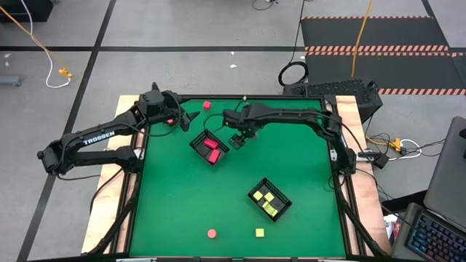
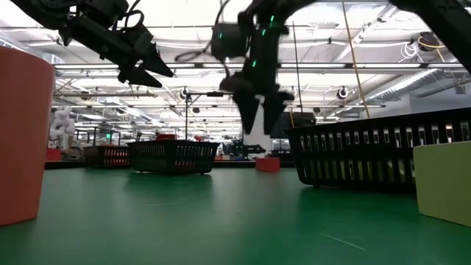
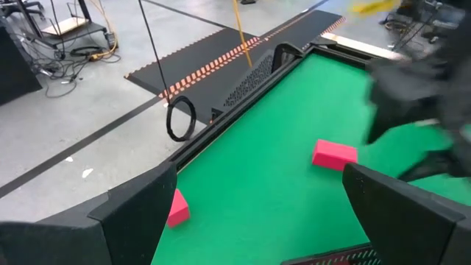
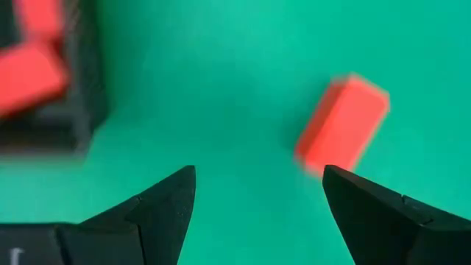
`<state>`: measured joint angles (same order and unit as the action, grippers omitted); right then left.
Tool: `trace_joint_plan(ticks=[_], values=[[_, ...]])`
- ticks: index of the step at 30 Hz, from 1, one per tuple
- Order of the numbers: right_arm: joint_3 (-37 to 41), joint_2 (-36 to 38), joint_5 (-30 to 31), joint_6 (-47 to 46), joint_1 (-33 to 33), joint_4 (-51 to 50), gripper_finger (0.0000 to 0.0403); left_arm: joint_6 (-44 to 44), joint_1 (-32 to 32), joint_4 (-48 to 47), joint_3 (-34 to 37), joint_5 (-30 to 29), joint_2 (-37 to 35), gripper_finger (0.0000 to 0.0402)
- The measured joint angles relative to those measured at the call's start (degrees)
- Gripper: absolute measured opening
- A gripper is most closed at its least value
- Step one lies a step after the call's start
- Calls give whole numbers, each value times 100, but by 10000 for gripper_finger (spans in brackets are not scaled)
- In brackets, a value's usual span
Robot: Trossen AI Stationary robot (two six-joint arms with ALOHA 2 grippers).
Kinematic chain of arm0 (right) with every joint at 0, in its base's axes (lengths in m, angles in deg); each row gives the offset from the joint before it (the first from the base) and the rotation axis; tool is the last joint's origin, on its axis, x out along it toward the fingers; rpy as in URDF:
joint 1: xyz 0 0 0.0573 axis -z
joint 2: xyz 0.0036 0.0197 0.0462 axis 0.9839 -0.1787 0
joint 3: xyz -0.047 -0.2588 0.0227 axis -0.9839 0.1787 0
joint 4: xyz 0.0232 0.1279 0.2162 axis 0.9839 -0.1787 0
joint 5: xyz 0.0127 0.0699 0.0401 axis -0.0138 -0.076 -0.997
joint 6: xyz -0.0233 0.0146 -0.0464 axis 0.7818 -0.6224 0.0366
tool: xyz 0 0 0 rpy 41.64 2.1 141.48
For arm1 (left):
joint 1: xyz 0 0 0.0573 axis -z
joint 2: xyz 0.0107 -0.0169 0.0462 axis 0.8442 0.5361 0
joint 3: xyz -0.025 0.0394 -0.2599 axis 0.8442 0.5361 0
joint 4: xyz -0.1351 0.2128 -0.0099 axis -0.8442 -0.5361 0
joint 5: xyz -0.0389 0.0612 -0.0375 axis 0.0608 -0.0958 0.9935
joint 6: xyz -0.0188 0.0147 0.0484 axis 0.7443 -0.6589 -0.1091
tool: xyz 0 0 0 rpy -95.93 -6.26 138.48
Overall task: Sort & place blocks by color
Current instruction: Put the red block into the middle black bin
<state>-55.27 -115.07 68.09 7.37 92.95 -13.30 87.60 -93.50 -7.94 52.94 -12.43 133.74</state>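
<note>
One readable word: "TROSSEN" on the left arm.

In the high view, white capital letters spell "TROSSEN" along the upper side of the left arm (image 1: 98, 138), on the dark link that reaches over the wooden edge of the worktop. The lettering runs slightly uphill, following the slant of the arm. No other word, number, label or sign can be read in any view; the laptop keyboard (image 1: 435, 240) at the lower right corner of the high view shows lit keys, but their characters are too small to make out.
</note>
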Motion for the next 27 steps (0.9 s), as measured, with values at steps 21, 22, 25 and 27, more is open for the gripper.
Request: trace_joint_plan(ticks=[21,22,25,27], values=[[2290,789,84,-797,520,2259,290,77,11,-180,0,6,0,390],[2384,790,93,-799,552,2378,290,75,13,-186,0,4,0,390],[2596,800,103,-797,646,2510,290,26,11,-185,0,4,0,390],[2727,800,117,-747,714,2555,290,11,11,-180,0,4,0,390]])
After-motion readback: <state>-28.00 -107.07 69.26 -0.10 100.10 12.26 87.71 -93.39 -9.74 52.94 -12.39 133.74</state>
